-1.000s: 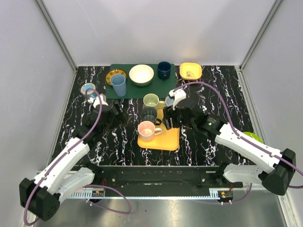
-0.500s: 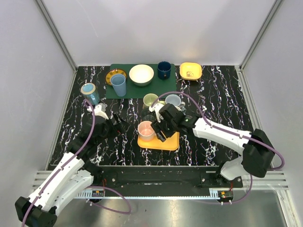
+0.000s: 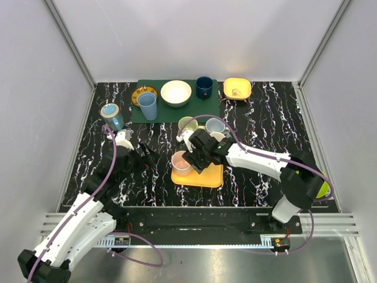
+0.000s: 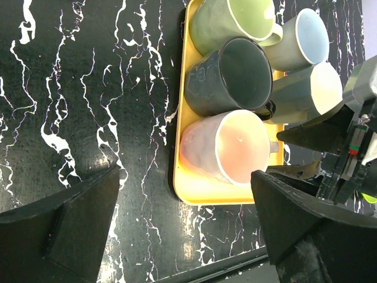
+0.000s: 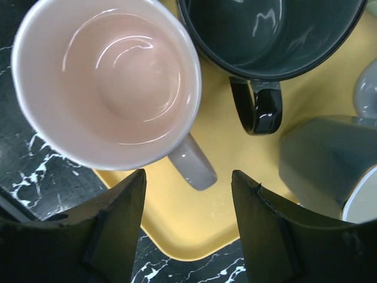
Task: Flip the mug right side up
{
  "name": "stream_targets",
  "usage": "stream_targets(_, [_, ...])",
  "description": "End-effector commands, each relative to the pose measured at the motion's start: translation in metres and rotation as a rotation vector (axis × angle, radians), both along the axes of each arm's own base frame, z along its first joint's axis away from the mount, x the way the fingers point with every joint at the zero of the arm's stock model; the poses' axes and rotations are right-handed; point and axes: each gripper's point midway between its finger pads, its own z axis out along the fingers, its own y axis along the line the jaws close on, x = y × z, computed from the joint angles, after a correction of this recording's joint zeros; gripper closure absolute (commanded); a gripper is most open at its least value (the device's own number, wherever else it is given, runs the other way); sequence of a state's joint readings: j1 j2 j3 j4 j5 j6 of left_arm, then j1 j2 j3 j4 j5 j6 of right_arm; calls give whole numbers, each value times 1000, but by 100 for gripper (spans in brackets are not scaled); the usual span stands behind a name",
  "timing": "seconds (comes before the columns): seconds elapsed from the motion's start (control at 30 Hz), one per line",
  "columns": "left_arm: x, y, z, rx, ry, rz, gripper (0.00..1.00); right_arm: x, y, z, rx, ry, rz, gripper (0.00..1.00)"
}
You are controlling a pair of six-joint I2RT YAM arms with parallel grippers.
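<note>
Black marbled table (image 3: 265, 118), yellow tray (image 5: 194, 221): your right gripper (image 5: 187, 177) hangs part open over the pink mug (image 5: 112, 76) handle. The grey mug (image 5: 318, 156) stands just outside its right-hand finger; lower and pinch the pink mug's handle squarely.

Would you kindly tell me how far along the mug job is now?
Done: the pink mug, dark mug and green mug stand mouth up on the tray. In hand: nothing; the right pincer is open at the pink mug's handle, the left pincer open beside the tray. Left: closing on the pink mug's handle; the grey mug stands ungripped.
</note>
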State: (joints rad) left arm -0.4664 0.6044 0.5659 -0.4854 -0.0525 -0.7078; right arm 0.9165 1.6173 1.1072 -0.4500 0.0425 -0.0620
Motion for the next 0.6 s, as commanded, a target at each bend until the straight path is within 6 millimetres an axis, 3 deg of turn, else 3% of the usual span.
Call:
stream_targets(0.0, [0, -2, 2, 6, -8, -16, 5, 25, 15, 16, -1, -118, 30, 34])
stream_targets(0.1, [0, -1, 1, 10, -8, -16, 5, 24, 20, 12, -1, -106, 57, 34])
stream_targets(0.33, [-1, -1, -4, 11, 3, -12, 5, 9, 37, 28, 103, -28, 65, 37])
stream_targets(0.57, [-3, -2, -10, 4, 19, -13, 5, -11, 44, 37, 134, 32, 104, 46])
